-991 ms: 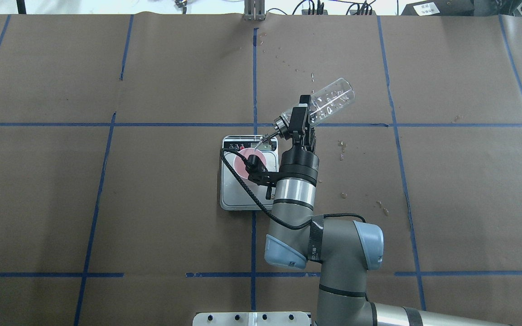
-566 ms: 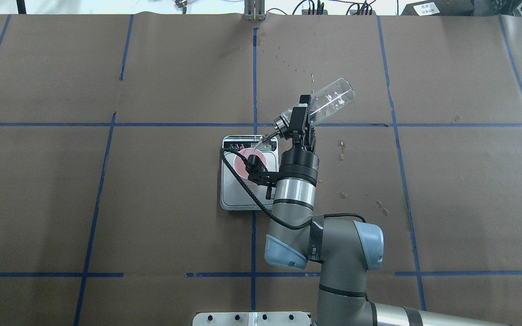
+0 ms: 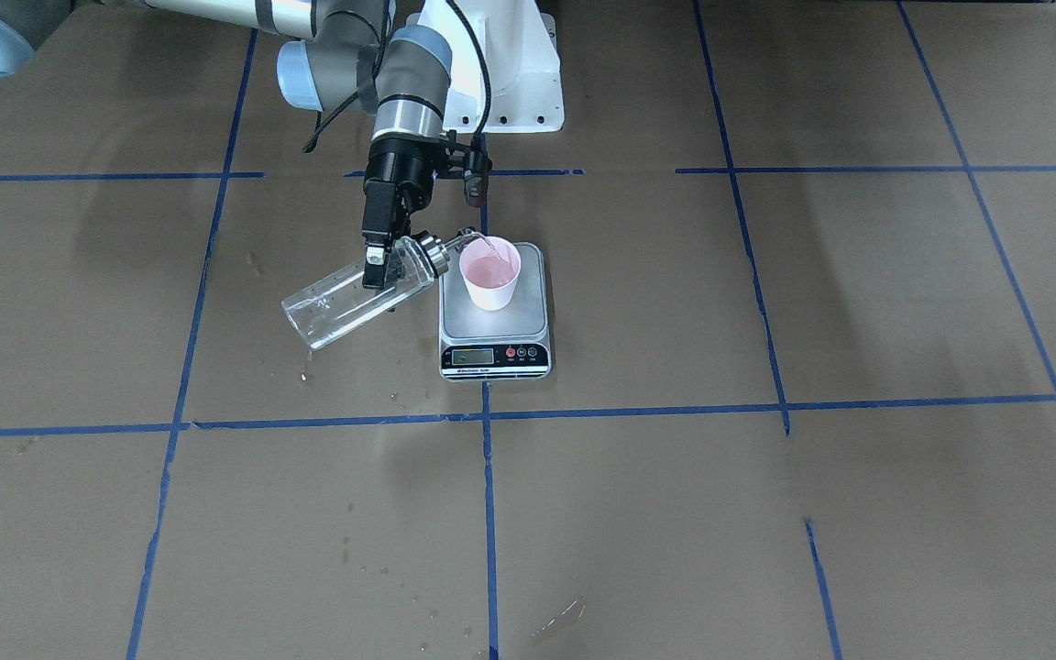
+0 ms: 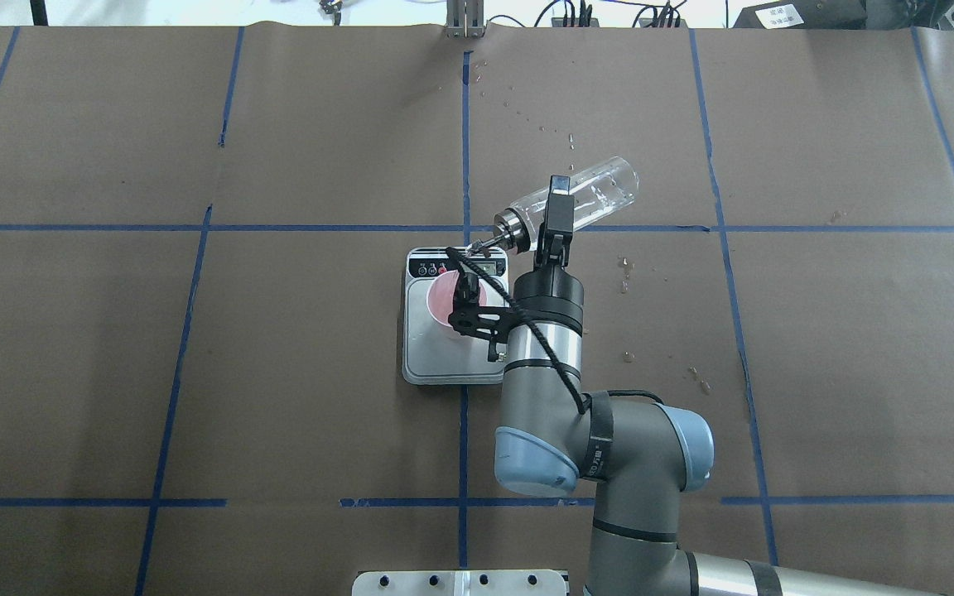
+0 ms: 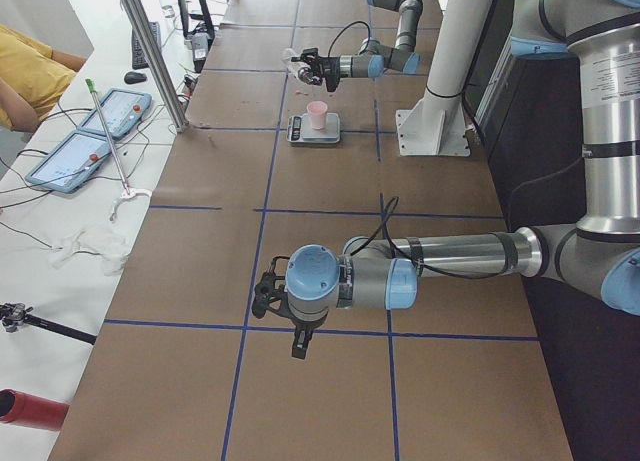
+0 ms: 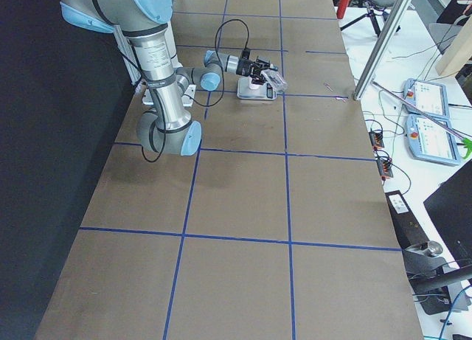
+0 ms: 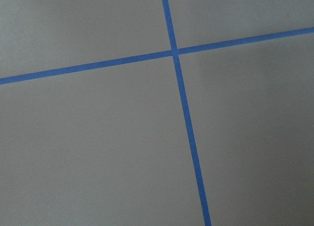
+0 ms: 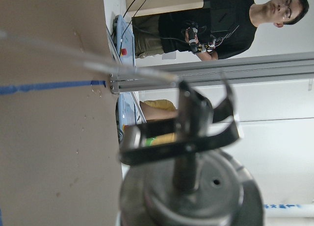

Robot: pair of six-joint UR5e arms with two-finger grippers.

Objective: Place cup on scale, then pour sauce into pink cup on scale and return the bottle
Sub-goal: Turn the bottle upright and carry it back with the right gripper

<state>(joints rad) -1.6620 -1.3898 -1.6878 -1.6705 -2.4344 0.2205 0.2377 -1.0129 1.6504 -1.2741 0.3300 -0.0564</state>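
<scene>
My right gripper (image 3: 383, 266) is shut on the clear glass bottle (image 3: 345, 307) near its neck and holds it tilted, base raised. Its silver spout (image 3: 464, 238) reaches the rim of the pink cup (image 3: 489, 272). A thin clear stream of sauce runs from the spout into the cup. The cup stands upright on the scale (image 3: 528, 316). From overhead, the gripper (image 4: 558, 217), bottle (image 4: 597, 190), cup (image 4: 442, 300) and scale (image 4: 431, 360) show near the table's middle. The right wrist view shows the silver cap (image 8: 186, 187) up close. My left gripper (image 5: 268, 299) hovers over bare table, its state unreadable.
Water drops (image 4: 624, 266) spot the brown paper right of the scale and beyond it. Blue tape lines (image 4: 464, 124) cross the table. The left wrist view shows only paper and a tape crossing (image 7: 174, 52). Operators and tablets (image 5: 90, 131) sit beyond the far edge.
My right wrist has rotated and the bottle now lies flatter, its base lower. The spout stays at the cup's rim. Cup and scale have not moved.
</scene>
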